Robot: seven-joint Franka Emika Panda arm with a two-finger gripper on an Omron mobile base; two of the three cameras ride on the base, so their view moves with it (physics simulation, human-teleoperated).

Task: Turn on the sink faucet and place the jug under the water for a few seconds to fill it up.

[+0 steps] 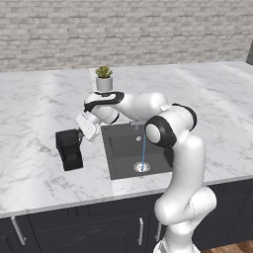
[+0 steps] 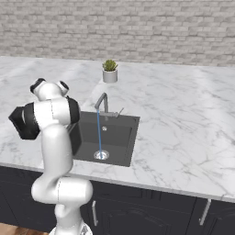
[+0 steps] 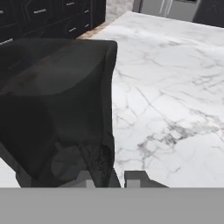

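The matte black boxy jug stands on the marble counter left of the sink. My gripper reaches its upper right edge. In the hand view the jug looms at the left, and its right wall runs down between the fingertips of the gripper, which is shut on it. The grey gooseneck sink faucet stands at the back of the sink. A thin blue stream of water falls from it to the round drain. The water also shows beside my arm.
A white pot with a green plant stands behind the sink, seen also as the pot. A brick wall closes the back. Dark cabinets run below the counter's front edge.
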